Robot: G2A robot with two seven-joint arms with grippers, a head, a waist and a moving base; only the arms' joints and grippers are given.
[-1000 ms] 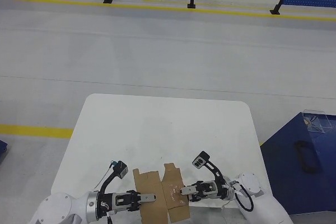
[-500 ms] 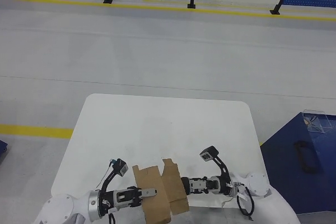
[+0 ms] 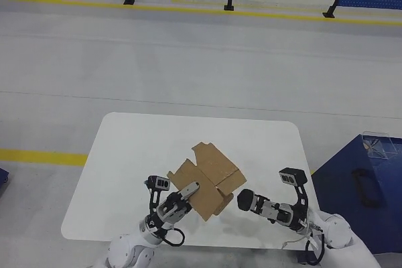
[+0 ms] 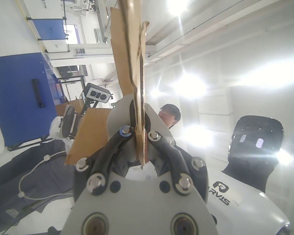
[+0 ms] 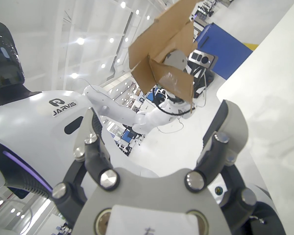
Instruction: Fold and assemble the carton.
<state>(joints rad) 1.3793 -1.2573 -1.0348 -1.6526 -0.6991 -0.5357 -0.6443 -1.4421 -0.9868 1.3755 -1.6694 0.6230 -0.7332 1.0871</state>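
Observation:
A flat brown carton (image 3: 213,175), partly unfolded with its flaps spread, hangs tilted in the air over the near half of the white table (image 3: 147,144). My left gripper (image 3: 189,191) is shut on the carton's lower edge; in the left wrist view its fingers (image 4: 138,123) pinch the carton (image 4: 127,50) edge-on. My right gripper (image 3: 243,199) is a short way off to the carton's right, not touching it. In the right wrist view that gripper (image 5: 159,111) is open and holds nothing, and the carton (image 5: 166,32) hangs farther off.
A blue cabinet (image 3: 370,194) stands beside the table's right edge. The floor beyond has yellow lines (image 3: 37,157). The white tabletop stretches away past the carton on the far side.
The carton was held in the air over the table's near edge with both grippers on it. The left gripper has since lifted it up and forward, and the right gripper has let go and drawn off to the right.

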